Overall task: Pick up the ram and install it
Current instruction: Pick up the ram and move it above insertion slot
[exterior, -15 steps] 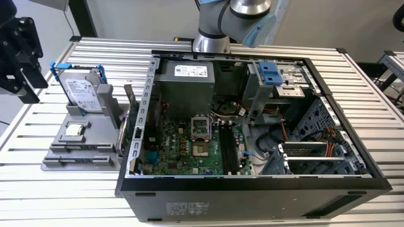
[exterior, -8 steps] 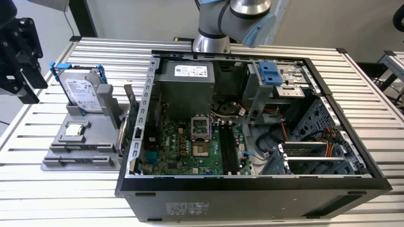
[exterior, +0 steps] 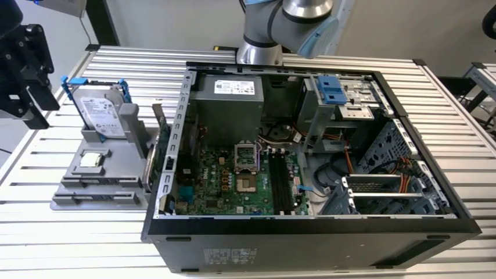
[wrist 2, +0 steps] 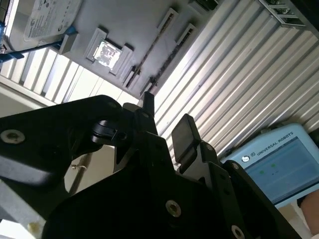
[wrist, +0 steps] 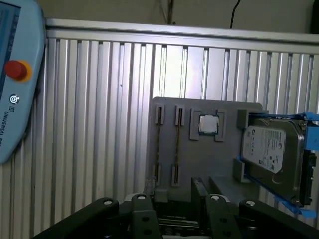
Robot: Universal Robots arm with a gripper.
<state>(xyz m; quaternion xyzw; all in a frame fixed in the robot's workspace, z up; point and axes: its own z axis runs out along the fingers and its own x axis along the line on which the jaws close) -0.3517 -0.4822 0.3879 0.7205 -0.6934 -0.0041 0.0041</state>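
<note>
Pincer (wrist 2: pixel 167 114) closest to the lens in both wrist views: black, 2 fingers (wrist 2: pixel 185 130) parted, nothing between them, touching nothing. It hangs higher than 1 grey holder (wrist: pixel 209 159). Holder contents, counted in the first wrist view: 2 thin dark strips standing on edge, each held between a pair of end brackets and lying side by side. These read as the ram (wrist: pixel 158 144) and a second stick (wrist: pixel 178 144), though chips cannot be made out edge-on. Just beside them, 1 square silver processor (wrist: pixel 208 124) lies flat in its recess. Past that, 1 silver hard drive (wrist: pixel 271 149) stands in a blue frame (wrist: pixel 309 117). Holder rests on the slatted metal table (wrist: pixel 99 124). 1 light-blue teach pendant (wrist: pixel 15 74) with 1 red button (wrist: pixel 16 69) is held up by a person, well apart from the holder. Exterior view: 1 open computer case (exterior: pixel 310 238) sits just beside the holder, on the exterior view's right, with 1 green motherboard (exterior: pixel 225 180) inside, its black memory slots (exterior: pixel 279 180) unfilled.
</note>
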